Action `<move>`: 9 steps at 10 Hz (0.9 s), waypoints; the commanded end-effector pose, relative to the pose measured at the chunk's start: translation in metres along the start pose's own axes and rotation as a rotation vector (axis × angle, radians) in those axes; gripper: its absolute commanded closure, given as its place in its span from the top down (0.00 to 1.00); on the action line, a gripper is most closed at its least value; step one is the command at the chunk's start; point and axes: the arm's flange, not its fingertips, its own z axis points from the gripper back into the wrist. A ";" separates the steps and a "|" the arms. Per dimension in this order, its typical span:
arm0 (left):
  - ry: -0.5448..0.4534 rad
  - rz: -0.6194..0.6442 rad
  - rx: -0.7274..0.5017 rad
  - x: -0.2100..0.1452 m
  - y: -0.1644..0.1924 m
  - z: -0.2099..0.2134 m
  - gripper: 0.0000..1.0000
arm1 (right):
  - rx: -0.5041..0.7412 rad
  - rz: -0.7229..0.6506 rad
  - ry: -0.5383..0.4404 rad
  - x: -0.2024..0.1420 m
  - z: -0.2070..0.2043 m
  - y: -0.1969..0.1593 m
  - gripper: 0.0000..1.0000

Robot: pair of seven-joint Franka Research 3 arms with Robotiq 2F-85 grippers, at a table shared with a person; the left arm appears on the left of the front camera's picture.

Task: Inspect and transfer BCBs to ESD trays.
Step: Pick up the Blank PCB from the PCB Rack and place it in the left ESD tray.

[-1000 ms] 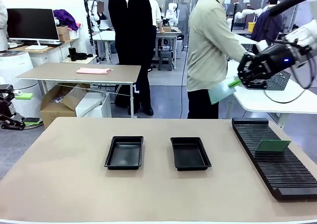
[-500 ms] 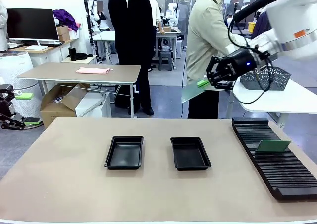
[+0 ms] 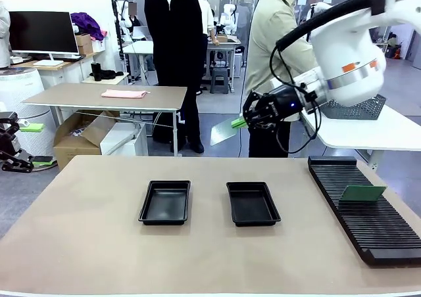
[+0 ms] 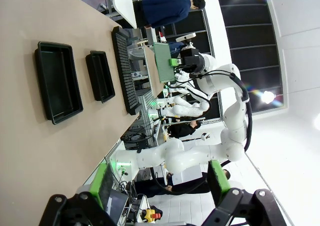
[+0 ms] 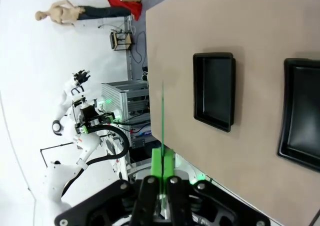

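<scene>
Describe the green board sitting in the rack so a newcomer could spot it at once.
Start at the tan table, then find the long black slotted rack along its right edge. A green board stands in its slots; unlike the other board, pinched in the air by the fingers of the right gripper, it rests untouched.
</scene>
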 end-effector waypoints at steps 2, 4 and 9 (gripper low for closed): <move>-0.007 -0.003 -0.005 0.001 -0.001 0.000 1.00 | 0.075 0.028 -0.012 0.010 -0.041 -0.008 0.02; -0.007 -0.003 -0.005 0.001 -0.001 0.000 1.00 | 0.112 0.036 0.006 0.013 -0.068 -0.021 0.02; -0.007 -0.003 -0.005 0.001 -0.001 0.000 1.00 | 0.129 0.043 0.013 0.009 -0.138 -0.038 0.02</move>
